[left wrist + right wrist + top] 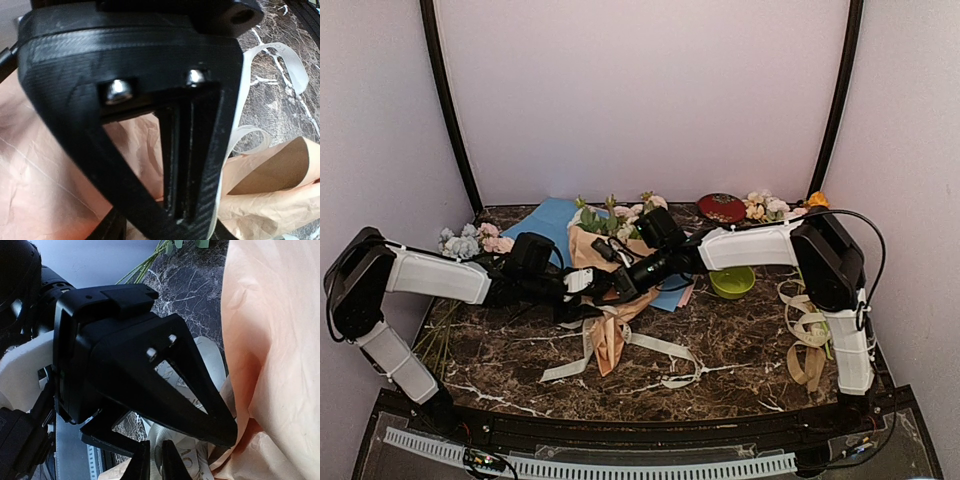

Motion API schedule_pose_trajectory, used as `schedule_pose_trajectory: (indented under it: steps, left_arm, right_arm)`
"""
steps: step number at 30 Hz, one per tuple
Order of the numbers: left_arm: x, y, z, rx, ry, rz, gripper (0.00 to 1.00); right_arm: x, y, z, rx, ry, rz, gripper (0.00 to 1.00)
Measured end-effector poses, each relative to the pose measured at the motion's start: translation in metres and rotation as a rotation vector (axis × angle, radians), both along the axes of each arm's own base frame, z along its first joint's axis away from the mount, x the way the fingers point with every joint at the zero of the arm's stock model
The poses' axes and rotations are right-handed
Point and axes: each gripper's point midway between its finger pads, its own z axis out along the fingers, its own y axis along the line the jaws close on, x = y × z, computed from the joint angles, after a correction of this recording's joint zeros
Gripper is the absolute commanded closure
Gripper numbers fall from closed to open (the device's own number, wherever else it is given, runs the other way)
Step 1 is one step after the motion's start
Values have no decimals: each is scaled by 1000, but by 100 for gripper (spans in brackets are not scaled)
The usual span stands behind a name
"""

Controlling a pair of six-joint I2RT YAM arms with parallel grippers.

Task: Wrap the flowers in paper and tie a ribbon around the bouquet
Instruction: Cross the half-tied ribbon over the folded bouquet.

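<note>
Top external, bouquet point(582, 255) lying far-to-near, wide end far, pointed tip near.

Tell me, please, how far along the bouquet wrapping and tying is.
Done: the flowers sit in a cone of tan paper. In hand: the ribbon lies across the cone, ends loose on the table; the right gripper appears to pinch it, the left gripper close beside. Left: no knot or bow shows yet.

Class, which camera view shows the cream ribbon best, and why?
Top external: the ribbon shows nearly whole, crossing the bouquet, both tails spread on the table. Left wrist shows only two curved pieces; right wrist, a short stretch beside the paper.
</note>
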Motion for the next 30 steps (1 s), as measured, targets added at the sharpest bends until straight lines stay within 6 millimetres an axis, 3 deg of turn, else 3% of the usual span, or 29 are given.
schedule_pose_trajectory:
  steps: [5,10,19,21,30]
  left_arm:
    - [-7,1,1,11,21,-23,40]
    - [-15,6,9,24,24,-41,41]
    - [-19,2,24,-1,55,-73,56]
    - [-18,1,27,-6,55,-72,66]
    - [-12,1,22,12,62,-46,74]
  right_arm:
    - [8,-4,2,-6,-10,-26,88]
    - [21,-14,-4,-47,-14,-71,88]
    - [26,-23,-14,-109,-14,-97,88]
    - [27,-23,-14,-110,-18,-98,88]
    - [26,-24,-15,-115,-20,-96,87]
